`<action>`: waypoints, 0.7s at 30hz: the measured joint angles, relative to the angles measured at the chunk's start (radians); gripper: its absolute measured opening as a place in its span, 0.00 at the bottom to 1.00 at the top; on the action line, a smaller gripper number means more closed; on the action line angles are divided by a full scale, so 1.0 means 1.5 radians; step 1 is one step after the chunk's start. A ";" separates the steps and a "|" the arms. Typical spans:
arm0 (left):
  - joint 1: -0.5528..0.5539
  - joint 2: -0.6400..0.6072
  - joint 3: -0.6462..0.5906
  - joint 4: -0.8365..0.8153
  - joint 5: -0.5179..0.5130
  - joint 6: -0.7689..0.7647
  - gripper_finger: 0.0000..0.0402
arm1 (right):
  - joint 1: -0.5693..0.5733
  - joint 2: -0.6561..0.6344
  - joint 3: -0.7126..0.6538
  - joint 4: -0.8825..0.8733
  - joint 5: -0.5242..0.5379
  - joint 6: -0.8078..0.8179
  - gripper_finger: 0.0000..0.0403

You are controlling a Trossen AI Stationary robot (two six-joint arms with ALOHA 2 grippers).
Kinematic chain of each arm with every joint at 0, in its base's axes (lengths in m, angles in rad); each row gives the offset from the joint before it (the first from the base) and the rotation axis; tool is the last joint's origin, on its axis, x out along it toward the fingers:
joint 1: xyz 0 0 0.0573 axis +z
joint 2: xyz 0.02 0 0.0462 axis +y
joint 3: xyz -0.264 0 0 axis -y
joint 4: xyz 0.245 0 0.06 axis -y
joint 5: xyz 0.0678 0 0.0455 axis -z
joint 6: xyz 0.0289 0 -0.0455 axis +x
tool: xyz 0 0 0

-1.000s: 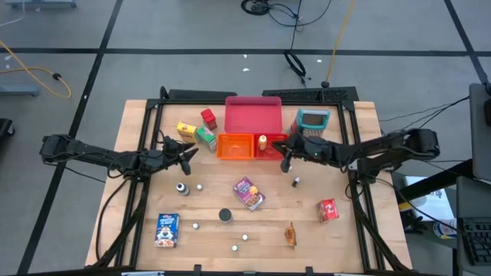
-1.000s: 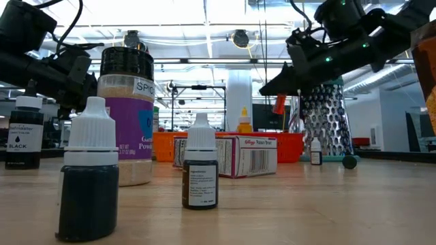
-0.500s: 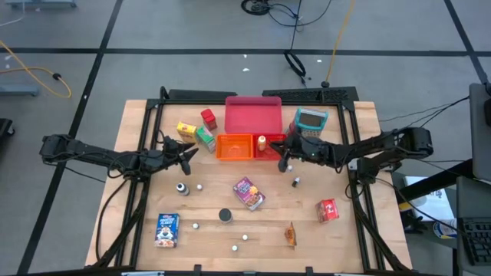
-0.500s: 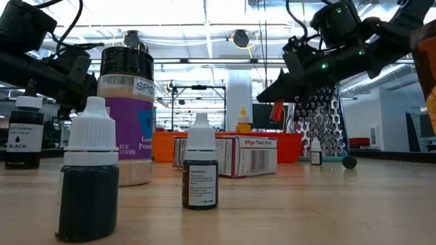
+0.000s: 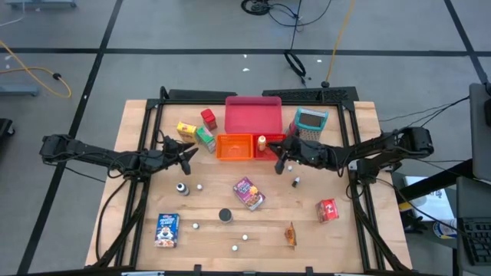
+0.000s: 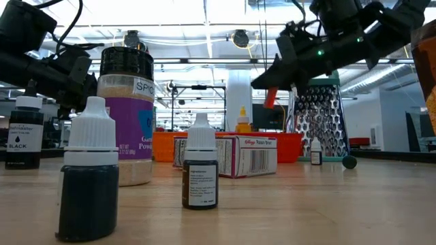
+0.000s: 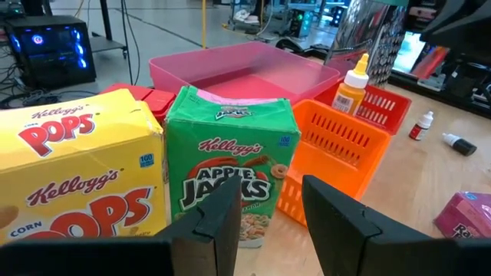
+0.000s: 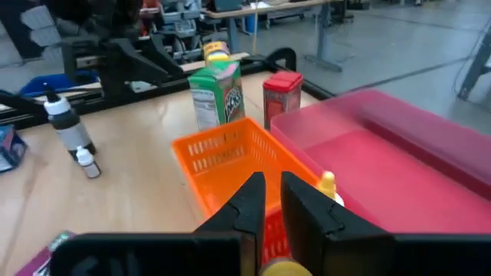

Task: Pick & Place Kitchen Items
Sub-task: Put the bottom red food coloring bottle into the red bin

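Right pincer, seemingly nearly closed, above red bin.

The overhead camera looked straight down on the whole wooden table, arms reaching in from both sides. The low camera sat at tabletop level, nearly against a dropper bottle, facing across the table into the room behind. The left wrist camera peered past its own fingers, close on the green cereal box and orange bin. The right wrist camera faced that same orange bin from the opposite side, and the green cereal box too. All four views shared the orange bin.
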 joint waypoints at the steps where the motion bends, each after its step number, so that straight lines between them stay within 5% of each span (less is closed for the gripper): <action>1: 0.000 0.000 0.000 0.000 0.000 0.000 0.35 | 0.003 0.000 0.005 -0.004 0.014 -0.007 0.07; 21: 0.000 0.000 0.000 0.000 -0.010 0.000 0.35 | -0.045 0.002 0.011 -0.017 0.027 0.008 0.07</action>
